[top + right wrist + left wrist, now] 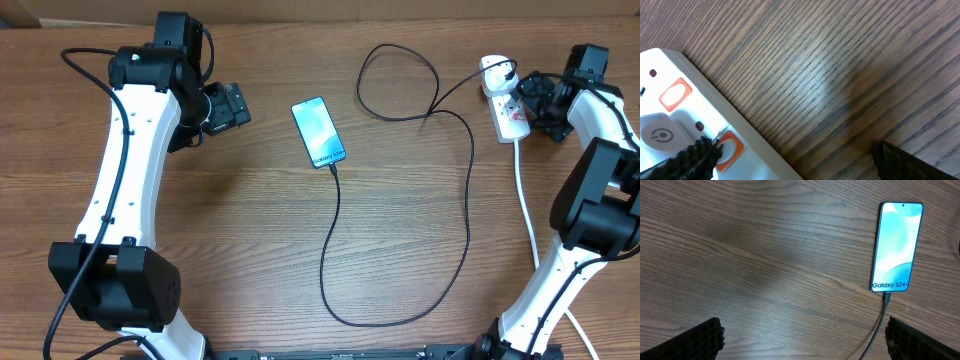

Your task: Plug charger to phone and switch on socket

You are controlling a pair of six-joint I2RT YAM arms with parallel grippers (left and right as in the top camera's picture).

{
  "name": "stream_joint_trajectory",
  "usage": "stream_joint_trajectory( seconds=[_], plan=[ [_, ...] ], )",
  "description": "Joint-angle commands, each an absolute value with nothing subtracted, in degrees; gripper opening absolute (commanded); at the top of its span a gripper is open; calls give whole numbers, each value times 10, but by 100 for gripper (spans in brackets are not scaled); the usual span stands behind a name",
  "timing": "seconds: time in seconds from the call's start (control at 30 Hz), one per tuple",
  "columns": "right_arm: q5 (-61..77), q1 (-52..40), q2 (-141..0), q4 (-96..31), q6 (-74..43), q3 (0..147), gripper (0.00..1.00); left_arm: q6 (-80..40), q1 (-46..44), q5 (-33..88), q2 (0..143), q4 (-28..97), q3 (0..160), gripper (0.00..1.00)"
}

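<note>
The phone lies face up mid-table, its screen lit with "Galaxy S24+". The black charger cable is plugged into its bottom edge, loops across the table and ends at the white adapter on the socket strip at the far right. My left gripper is open and empty, left of the phone, near the cable. My right gripper is open over the strip; its left finger rests at an orange rocker switch.
A second orange switch and the adapter's round face show on the strip. The thick white cord runs from the strip toward the front right. Both arm bases stand at the front edge.
</note>
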State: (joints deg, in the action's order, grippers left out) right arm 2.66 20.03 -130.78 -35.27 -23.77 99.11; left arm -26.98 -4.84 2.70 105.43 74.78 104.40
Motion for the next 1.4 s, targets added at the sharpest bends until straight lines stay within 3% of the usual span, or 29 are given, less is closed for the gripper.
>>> stream_joint_trajectory(
  seconds=[0.0,0.8,1.37],
  plan=[
    [39,179,-1318,-370,-225,986,100,-266,-49,19,1051,747,1048,100],
    [40,186,-1305,-354,-225,968,100,-266,-49,19,1051,747,1048,100],
    [17,201,-1039,-450,-226,998,100,-266,-49,19,1051,747,1048,100]
  ],
)
